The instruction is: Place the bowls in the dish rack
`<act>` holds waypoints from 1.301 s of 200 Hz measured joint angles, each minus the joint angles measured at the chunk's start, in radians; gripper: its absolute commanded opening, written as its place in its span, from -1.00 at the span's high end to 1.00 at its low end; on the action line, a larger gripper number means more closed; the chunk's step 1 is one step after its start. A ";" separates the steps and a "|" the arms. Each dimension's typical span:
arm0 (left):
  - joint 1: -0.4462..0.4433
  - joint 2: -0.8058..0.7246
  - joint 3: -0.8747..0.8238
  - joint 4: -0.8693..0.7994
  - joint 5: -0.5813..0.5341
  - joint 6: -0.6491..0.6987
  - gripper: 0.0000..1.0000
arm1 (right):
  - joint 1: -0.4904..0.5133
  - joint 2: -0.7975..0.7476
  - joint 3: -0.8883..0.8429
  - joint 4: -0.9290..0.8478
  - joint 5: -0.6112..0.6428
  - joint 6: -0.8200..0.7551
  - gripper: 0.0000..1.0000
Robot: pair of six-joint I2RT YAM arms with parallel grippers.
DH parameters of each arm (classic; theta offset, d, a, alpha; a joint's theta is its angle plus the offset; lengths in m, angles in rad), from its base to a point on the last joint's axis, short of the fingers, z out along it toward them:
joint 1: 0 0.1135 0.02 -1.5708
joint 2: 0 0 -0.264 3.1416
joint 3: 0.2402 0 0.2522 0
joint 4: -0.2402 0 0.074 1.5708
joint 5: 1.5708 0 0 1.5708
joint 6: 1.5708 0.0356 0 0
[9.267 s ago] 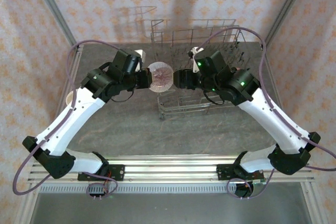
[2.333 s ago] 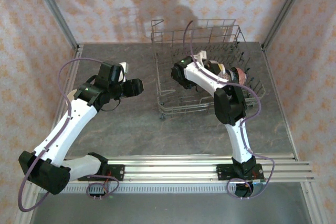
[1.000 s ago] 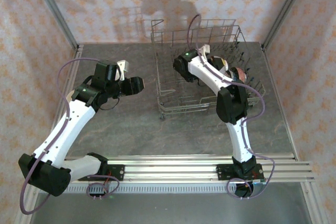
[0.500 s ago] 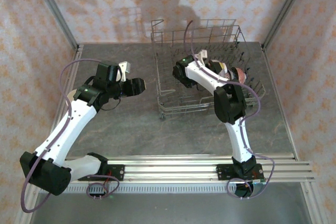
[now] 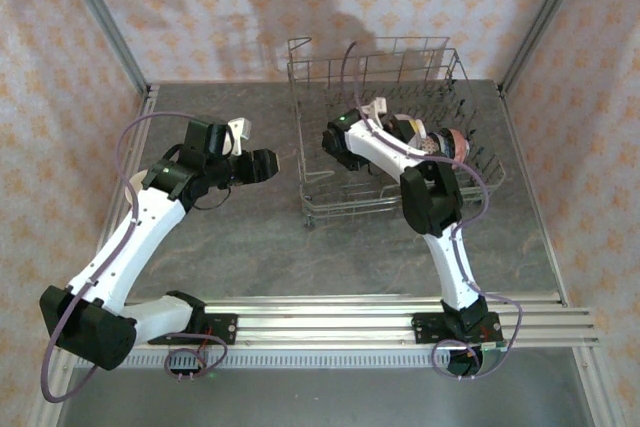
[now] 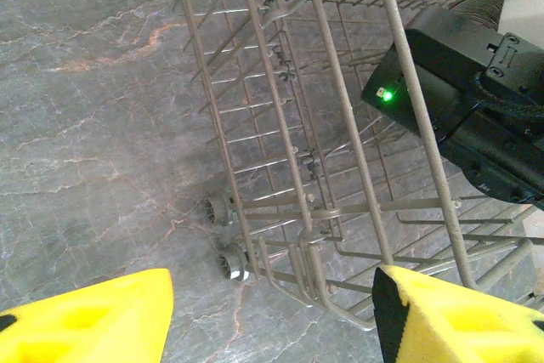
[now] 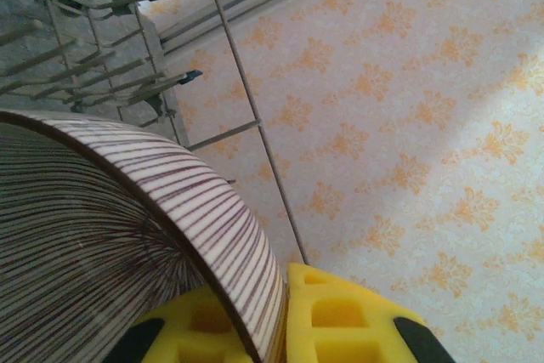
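The dish rack [image 5: 300,152] is a grey wire basket at the back right of the table. My right gripper [image 5: 412,131] reaches into it and is shut on the rim of a cream bowl with dark purple stripes [image 7: 127,235], which sits between its yellow pads [image 7: 357,320]. The top view shows this bowl [image 5: 430,137] among the tines, next to a brownish-pink bowl [image 5: 458,143] standing in the rack. My left gripper [image 5: 262,165] hovers open just left of the rack. Its yellow fingers [image 6: 85,320] frame the rack's near corner [image 6: 297,210] with nothing between them.
The rack stands on small wheels [image 6: 223,210] on the grey marbled tabletop [image 5: 250,237]. The rack's tall wire sides [image 5: 370,47] rise at the back. Patterned walls enclose the table, with metal posts [image 5: 100,17] at the corners.
The right arm's wrist has moved far across and down into the rack, gripper now shut on the bowl. The left arm has moved down a little and opened its gripper.
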 measured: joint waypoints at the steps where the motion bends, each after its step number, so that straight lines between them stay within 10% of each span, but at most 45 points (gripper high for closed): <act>1: 0.000 0.001 0.000 0.000 0.000 0.000 -0.29 | 0.000 0.001 0.000 0.000 0.001 0.000 1.00; 260: 0.000 -0.004 0.001 -0.003 0.000 0.010 -0.29 | 0.044 -0.001 -0.106 -0.001 0.047 0.132 1.00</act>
